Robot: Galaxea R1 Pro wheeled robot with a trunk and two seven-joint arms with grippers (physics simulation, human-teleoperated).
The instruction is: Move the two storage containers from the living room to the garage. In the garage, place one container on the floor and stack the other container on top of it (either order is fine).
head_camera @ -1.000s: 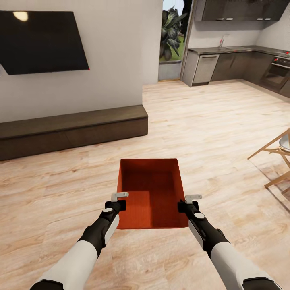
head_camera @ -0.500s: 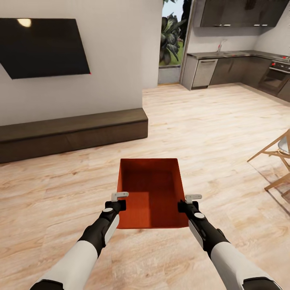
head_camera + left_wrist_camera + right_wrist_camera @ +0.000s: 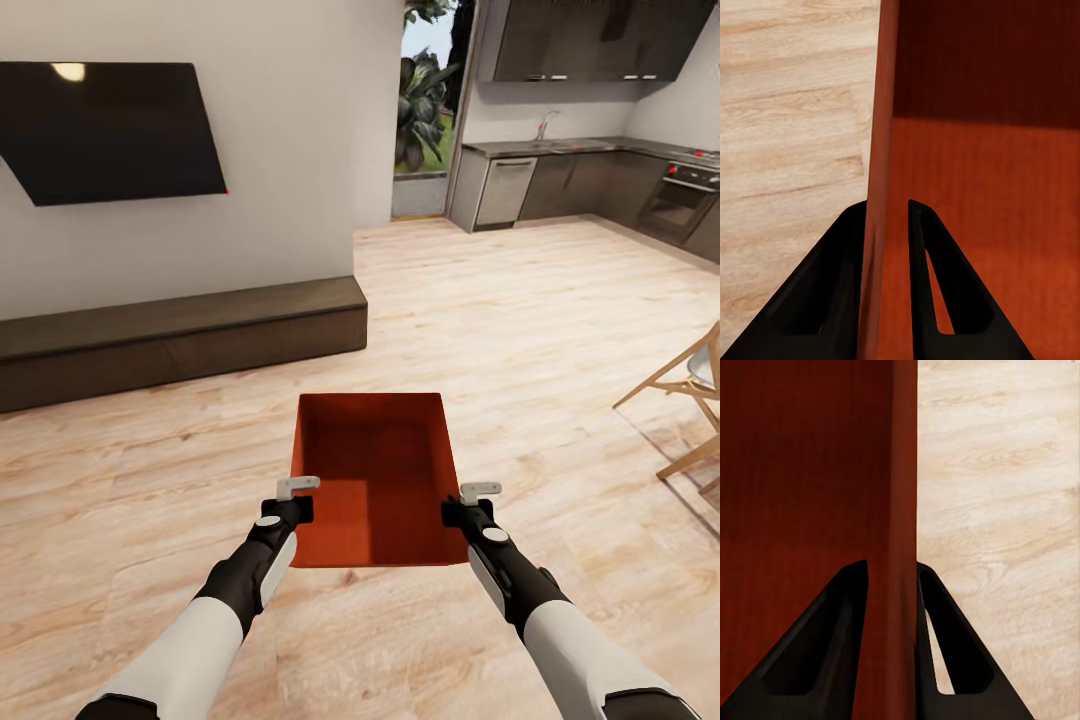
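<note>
**Bin carried through the living room, both grippers on it**

Nothing shifted between the arms and the bin over the last second; only the room slid down a bit in the head view, so that was the camera moving, not the things. The kitchen and the wall screen sat lower in the picture than before, and the bin stayed put between the hands.

The storage container [image 3: 372, 475] was held out in front of the robot, open side up, above the light wood plank floor [image 3: 520, 330]. The left gripper [image 3: 297, 487] was clamped on the container's left wall, near the corner closest to the robot; in the left wrist view one finger [image 3: 832, 292] sat outside that wall and the other inside, with a gap between it and the wall. The right gripper [image 3: 478, 490] did the same on the right wall, with one finger [image 3: 952, 652] on the outside and its partner inside the bin, wall between them.

Beyond the left gripper ran a long low dark bench [image 3: 180, 335] along the wall, with a black screen [image 3: 110, 130] mounted above it. Well past the right gripper was a dark kitchen [image 3: 600, 170], and off to its right side the legs of a wooden chair [image 3: 685, 400].
</note>
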